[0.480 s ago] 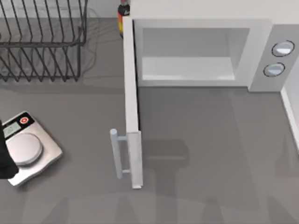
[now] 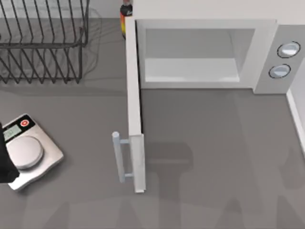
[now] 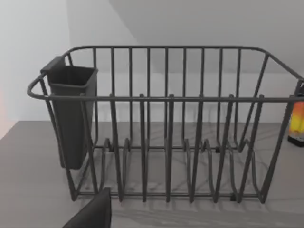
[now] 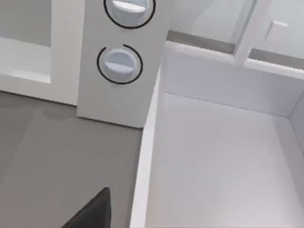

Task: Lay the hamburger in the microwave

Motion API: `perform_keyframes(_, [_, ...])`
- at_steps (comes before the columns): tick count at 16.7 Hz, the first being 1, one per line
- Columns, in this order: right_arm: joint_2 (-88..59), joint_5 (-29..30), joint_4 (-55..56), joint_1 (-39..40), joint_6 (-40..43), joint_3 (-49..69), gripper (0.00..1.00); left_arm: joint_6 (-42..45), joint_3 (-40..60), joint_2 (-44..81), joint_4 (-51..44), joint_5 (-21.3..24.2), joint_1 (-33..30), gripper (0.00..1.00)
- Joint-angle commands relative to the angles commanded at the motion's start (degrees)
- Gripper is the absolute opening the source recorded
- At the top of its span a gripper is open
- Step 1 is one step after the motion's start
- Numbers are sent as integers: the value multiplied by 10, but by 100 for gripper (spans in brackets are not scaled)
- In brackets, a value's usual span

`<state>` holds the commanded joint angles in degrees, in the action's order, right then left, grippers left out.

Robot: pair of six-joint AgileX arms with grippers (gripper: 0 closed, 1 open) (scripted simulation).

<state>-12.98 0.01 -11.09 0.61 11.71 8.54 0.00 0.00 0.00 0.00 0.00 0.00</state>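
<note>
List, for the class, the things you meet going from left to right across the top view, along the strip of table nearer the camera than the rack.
Left arm at the left edge → kitchen scale → handle of the microwave's open door → bare grey table.

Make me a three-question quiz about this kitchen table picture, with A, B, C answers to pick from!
1. Where is the kitchen scale?
A. inside the microwave
B. at the table's left side
C. in the wire rack

2. How many round knobs are on the microwave?
A. two
B. four
C. none

3. How is the microwave door?
A. shut
B. lying flat on the table
C. swung open

Answers: B, the scale sits near the top view's left edge, in front of the wire rack. A, two knobs show on the grey panel. C, the door stands out toward the front and the cavity shows.
</note>
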Motion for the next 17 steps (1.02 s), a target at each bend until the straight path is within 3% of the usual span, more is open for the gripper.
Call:
perform_keyframes(11, [-521,0,-361,21,394,282,100,0,0,0,0,0,0,100])
perform_keyframes(17, [-646,0,-452,27,492,353,100,0,0,0,0,0,0,100])
